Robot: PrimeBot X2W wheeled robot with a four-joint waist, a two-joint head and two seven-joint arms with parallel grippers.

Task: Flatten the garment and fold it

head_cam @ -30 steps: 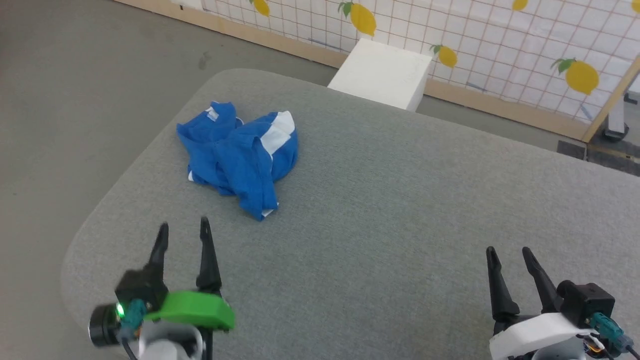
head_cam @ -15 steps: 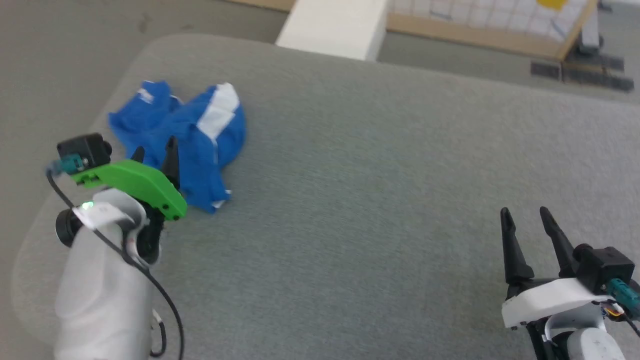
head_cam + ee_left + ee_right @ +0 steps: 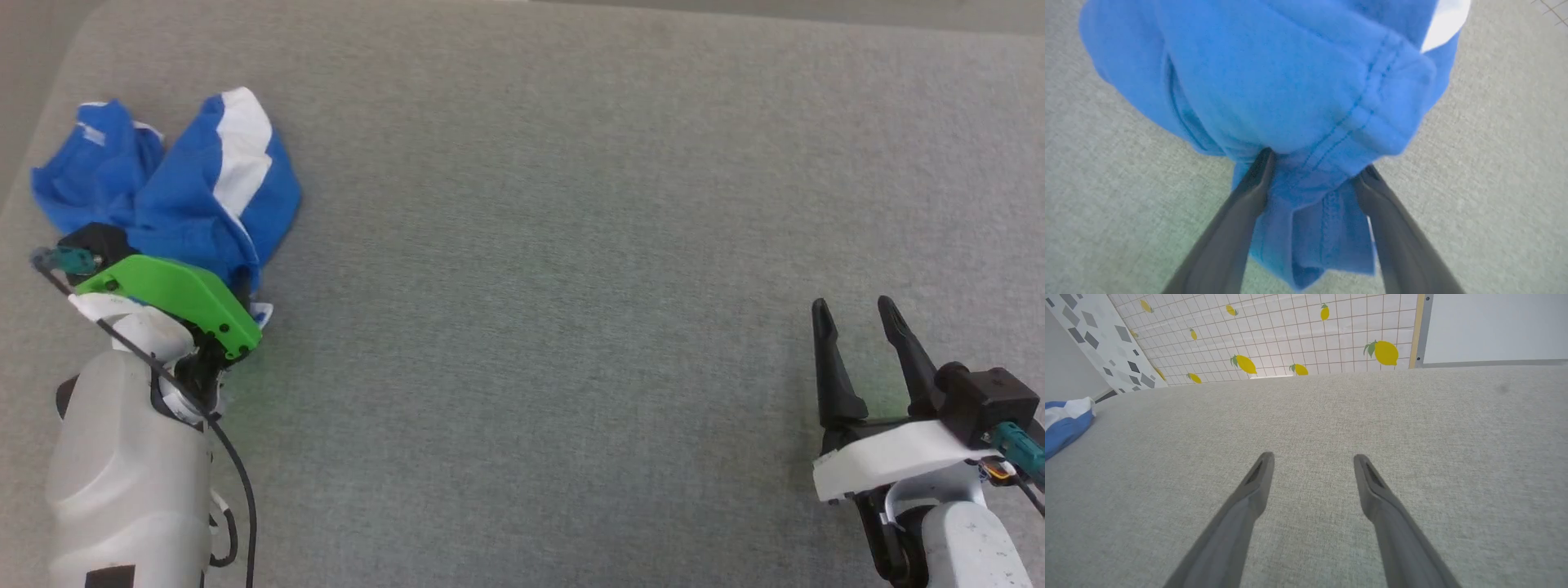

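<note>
The left gripper [image 3: 1315, 161], two long dark fingers spread wide, straddles a bunched fold of the garment [image 3: 1290, 81], bright blue soft fabric shorts with a white side stripe. Its tips touch the cloth on either side, and a stitched hem hangs over them. The jaws stand apart rather than pinched, so the fabric lies between them and is not clamped (the left wrist view is close and slightly blurred). In the head view, the bright green plastic mount [image 3: 171, 294] on that wrist covers the fingers, and the pale white forearm [image 3: 122, 465] rises from the lower left corner. Beyond the mount, the shorts lie crumpled in a heap at the far left of the grey upholstered fabric surface [image 3: 571, 245], near its rounded corner, white stripe uppermost. Well apart from them, at the lower right, the right gripper [image 3: 853, 304] holds nothing, its fingers parted and pointing across bare grey cloth. From its wrist camera, the blue heap shows at the left edge, and a white tiled wall printed with yellow lemons [image 3: 1290, 335] stands behind the surface.
</note>
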